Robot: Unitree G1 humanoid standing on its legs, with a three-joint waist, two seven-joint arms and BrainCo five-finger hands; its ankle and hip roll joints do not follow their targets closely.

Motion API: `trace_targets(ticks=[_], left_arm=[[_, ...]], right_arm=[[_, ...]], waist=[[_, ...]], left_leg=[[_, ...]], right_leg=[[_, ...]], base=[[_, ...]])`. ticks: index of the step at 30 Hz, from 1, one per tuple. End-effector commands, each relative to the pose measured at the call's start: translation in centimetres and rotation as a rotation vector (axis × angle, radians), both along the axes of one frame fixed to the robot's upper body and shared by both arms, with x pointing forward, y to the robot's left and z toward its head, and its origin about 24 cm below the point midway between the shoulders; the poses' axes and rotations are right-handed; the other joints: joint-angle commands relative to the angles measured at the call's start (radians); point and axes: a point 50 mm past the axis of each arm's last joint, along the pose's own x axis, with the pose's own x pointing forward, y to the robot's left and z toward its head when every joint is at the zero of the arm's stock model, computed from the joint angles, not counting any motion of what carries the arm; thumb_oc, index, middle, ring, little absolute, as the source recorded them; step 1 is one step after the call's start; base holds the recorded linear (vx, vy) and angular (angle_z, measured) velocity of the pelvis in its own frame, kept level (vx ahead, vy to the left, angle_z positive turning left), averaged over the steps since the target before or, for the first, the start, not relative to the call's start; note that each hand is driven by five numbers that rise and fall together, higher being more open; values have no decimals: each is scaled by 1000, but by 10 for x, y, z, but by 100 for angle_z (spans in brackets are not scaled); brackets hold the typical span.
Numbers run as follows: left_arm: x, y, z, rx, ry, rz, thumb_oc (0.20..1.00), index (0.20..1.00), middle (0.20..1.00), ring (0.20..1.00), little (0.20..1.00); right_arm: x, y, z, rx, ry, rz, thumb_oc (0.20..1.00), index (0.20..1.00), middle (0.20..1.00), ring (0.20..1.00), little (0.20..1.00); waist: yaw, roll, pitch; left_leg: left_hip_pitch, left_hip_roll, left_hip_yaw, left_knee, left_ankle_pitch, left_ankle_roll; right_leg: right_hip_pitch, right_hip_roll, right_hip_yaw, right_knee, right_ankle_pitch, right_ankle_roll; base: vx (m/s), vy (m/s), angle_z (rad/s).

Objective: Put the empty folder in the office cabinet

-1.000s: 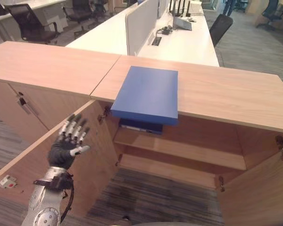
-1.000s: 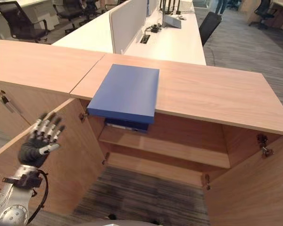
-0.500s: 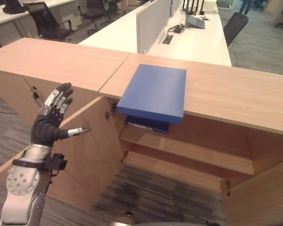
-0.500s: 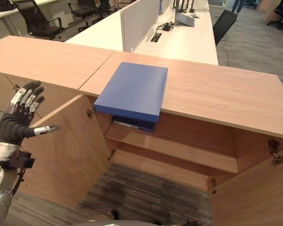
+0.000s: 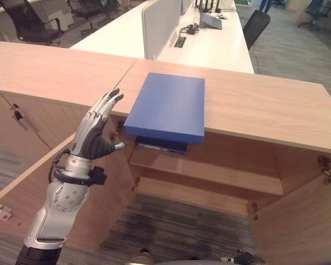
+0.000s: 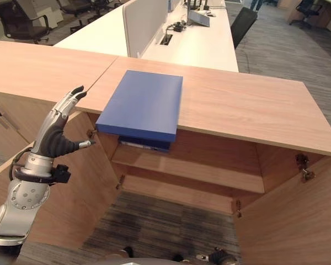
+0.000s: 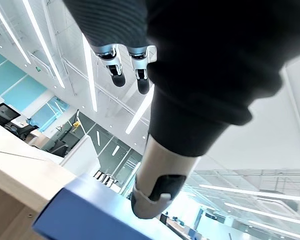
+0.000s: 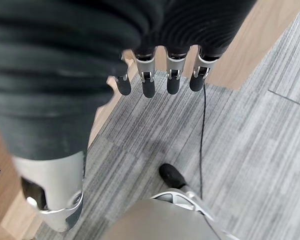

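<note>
A flat blue folder (image 5: 166, 106) lies on the wooden cabinet top (image 5: 265, 110), its near edge hanging over the open front. My left hand (image 5: 95, 141) is raised just left of the folder's near corner, open with fingers straight and the thumb pointing toward the folder, not touching it. In the left wrist view the folder (image 7: 90, 215) shows past the thumb (image 7: 152, 195). Inside the cabinet a shelf (image 5: 209, 174) carries a dark folder (image 5: 160, 147) right under the overhang. My right hand (image 8: 160, 80) hangs open over the carpet, holding nothing.
Both cabinet doors stand open: the left door (image 5: 11, 187) behind my left arm, the right door (image 5: 303, 221) at the right. A shut neighbouring cabinet (image 5: 16, 116) is to the left. White desks (image 5: 209, 44) with a divider and office chairs lie behind.
My left hand has risen from beside the left door and moved right, up to the folder's near left corner. The camera has shifted too. The folder has not moved.
</note>
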Motion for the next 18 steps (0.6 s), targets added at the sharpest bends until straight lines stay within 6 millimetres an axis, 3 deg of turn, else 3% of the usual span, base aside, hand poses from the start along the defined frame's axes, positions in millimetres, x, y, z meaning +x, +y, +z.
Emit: trace_targets(ticks=[1, 8, 14, 18], left_arm=[[-2, -5, 6, 106, -97, 1, 1000, 1000, 1000, 1000, 1000], [11, -24, 4, 254, -143, -26, 1000, 1000, 1000, 1000, 1000], [27, -39, -1, 239, -148, -18, 1000, 1000, 1000, 1000, 1000], [37, -49, 15, 244, -247, -1, 1000, 1000, 1000, 1000, 1000]], right_arm=[[10, 9, 0, -16, -27, 27, 1000, 1000, 1000, 1000, 1000], [5, 8, -2, -40, -1, 31, 1000, 1000, 1000, 1000, 1000], [12, 17, -1, -26, -22, 55, 1000, 1000, 1000, 1000, 1000], [19, 25, -1, -16, -43, 88, 1000, 1000, 1000, 1000, 1000]], waist=[[-9, -47, -36], [-21, -54, -42], [-36, -58, -52], [-40, -55, -55]], left_leg=[[-61, 18, 17, 146, -118, -18], [-69, 13, 20, 154, -120, -12], [-71, 11, 23, 159, -124, -10], [-65, 17, 24, 165, -135, -12]], right_leg=[[16, -5, 36, 6, -73, 36], [5, -5, 49, 6, -66, 36], [4, -6, 59, 6, -64, 34], [9, -3, 63, 6, -70, 33]], base=[[10, -4, -9], [9, -2, -7], [0, 0, 0], [0, 0, 0]])
